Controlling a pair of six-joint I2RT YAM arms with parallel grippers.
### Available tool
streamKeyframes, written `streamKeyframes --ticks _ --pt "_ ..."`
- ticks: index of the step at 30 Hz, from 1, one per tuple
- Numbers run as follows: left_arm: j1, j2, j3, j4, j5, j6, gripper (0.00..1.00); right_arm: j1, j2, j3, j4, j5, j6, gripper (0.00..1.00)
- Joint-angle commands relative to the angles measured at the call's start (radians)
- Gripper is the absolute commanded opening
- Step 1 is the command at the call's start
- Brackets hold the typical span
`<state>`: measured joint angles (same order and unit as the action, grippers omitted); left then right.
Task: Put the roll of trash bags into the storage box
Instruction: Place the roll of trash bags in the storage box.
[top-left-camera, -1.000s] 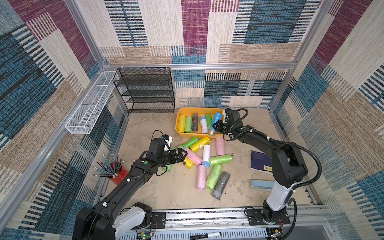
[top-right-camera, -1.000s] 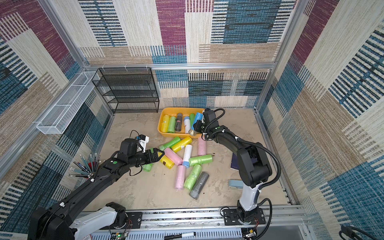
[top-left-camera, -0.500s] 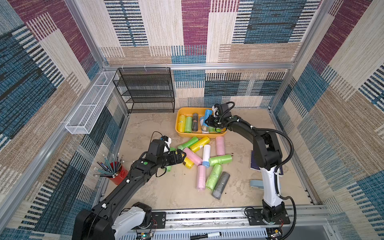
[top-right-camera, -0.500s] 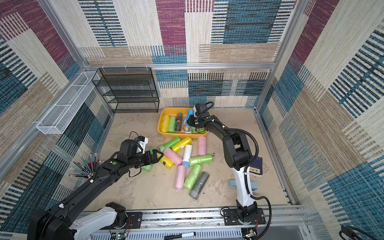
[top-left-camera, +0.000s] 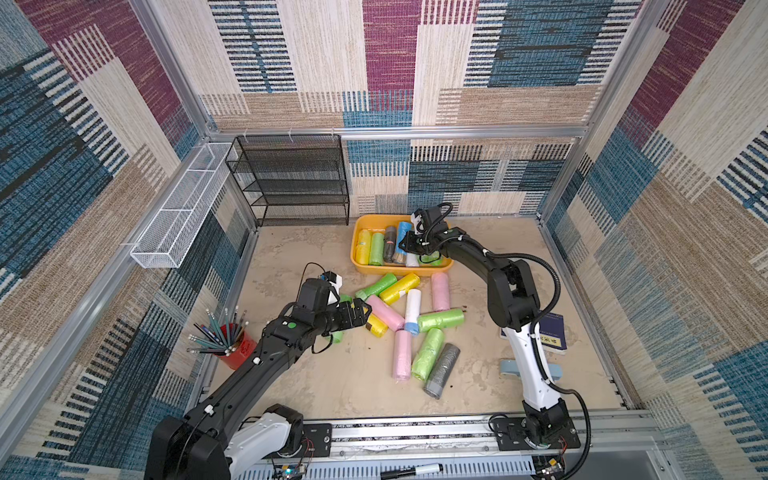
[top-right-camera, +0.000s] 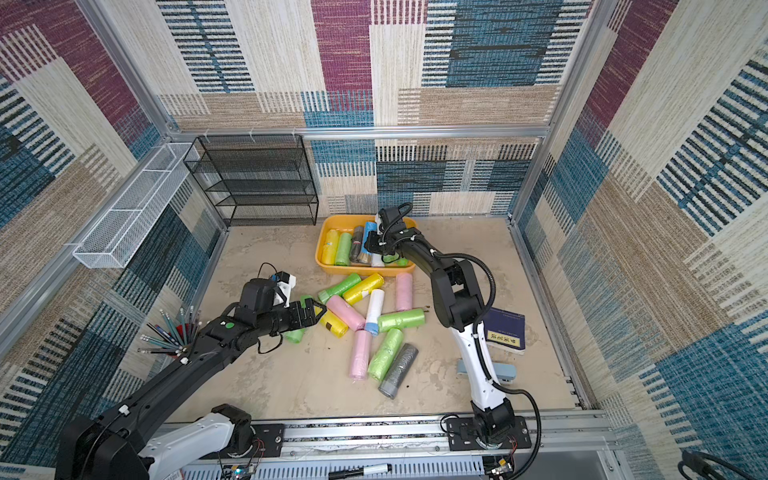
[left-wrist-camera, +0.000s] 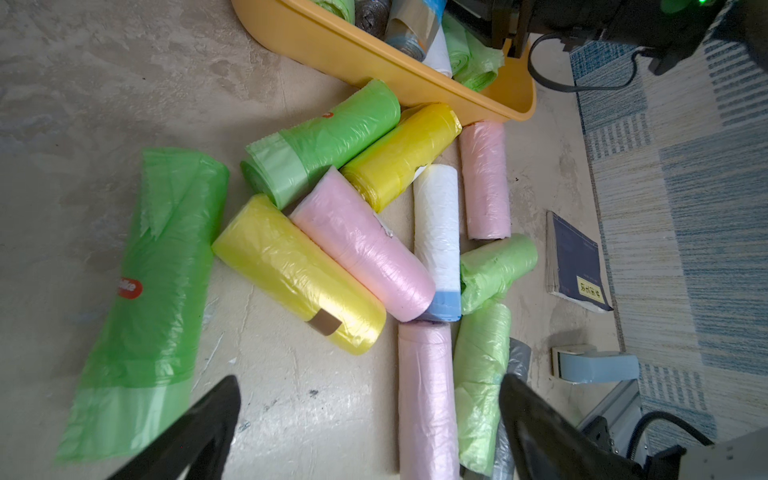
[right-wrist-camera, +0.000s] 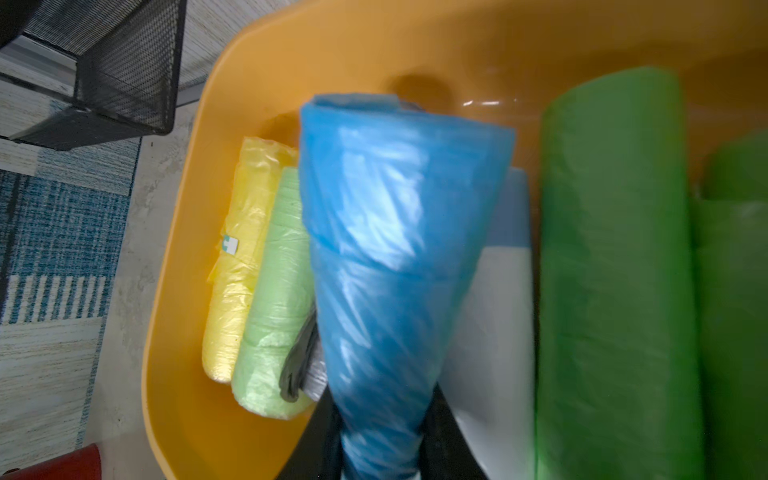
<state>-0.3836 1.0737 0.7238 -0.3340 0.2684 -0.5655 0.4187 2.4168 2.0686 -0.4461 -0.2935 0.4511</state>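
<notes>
Because the right end effector (top-left-camera: 409, 248) is clamped around the middle of the blue roll (right-wrist-camera: 395, 249), which hangs slanted above the rolls (right-wrist-camera: 270, 291) packed in the box (top-left-camera: 356, 253), just above frame centre in both top views, a release here could leave it perched on them and free to tumble out. Left of centre, the left end effector (top-left-camera: 360, 312) gapes wide and empty over the pile (top-left-camera: 411, 316) on the desk (top-left-camera: 332, 395), and a skewed descent might knock the nearest yellow roll (left-wrist-camera: 299, 274) away.

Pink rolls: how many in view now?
3 pink rolls on the floor: one by the storage box, one mid-pile, one nearest the base rail. More could hide in the box.
</notes>
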Motion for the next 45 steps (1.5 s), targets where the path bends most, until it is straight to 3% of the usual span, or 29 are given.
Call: streamKeyframes --ticks 1,7,14,17,20,22,24,25,28,35,45 --pt "0.000 0.002 0.011 -0.019 -0.006 0.023 0.97 0.008 0.042 0.066 -0.049 0.040 -0.024 0.16" --pt "0.001 0.015 0.024 -0.024 -0.005 0.028 0.97 0.029 0.153 0.243 -0.180 0.150 -0.057 0.29" --pt "0.000 0.023 0.044 -0.047 -0.012 0.038 0.97 0.030 0.151 0.260 -0.187 0.189 -0.061 0.43" --pt "0.001 0.026 0.055 -0.058 -0.014 0.041 0.97 0.030 0.126 0.262 -0.187 0.186 -0.069 0.57" --pt "0.000 0.025 0.062 -0.069 -0.020 0.046 0.99 0.030 0.090 0.262 -0.186 0.166 -0.079 0.65" --pt "0.000 0.022 0.068 -0.080 -0.030 0.049 0.99 0.031 0.058 0.256 -0.185 0.153 -0.090 0.76" --pt "0.000 0.014 0.072 -0.087 -0.045 0.045 0.98 0.032 0.020 0.240 -0.184 0.166 -0.091 0.98" --pt "0.000 0.008 0.070 -0.087 -0.057 0.038 0.98 0.033 -0.002 0.222 -0.178 0.172 -0.090 0.99" --pt "0.002 -0.011 0.068 -0.082 -0.068 0.029 0.98 0.039 -0.102 0.104 -0.116 0.193 -0.098 0.99" --pt "0.002 0.006 0.109 -0.134 -0.086 0.069 0.99 0.044 -0.433 -0.347 0.130 0.195 -0.074 0.99" --pt "0.002 0.020 0.144 -0.216 -0.183 0.095 0.99 0.042 -0.883 -0.812 0.242 0.231 -0.099 0.99"
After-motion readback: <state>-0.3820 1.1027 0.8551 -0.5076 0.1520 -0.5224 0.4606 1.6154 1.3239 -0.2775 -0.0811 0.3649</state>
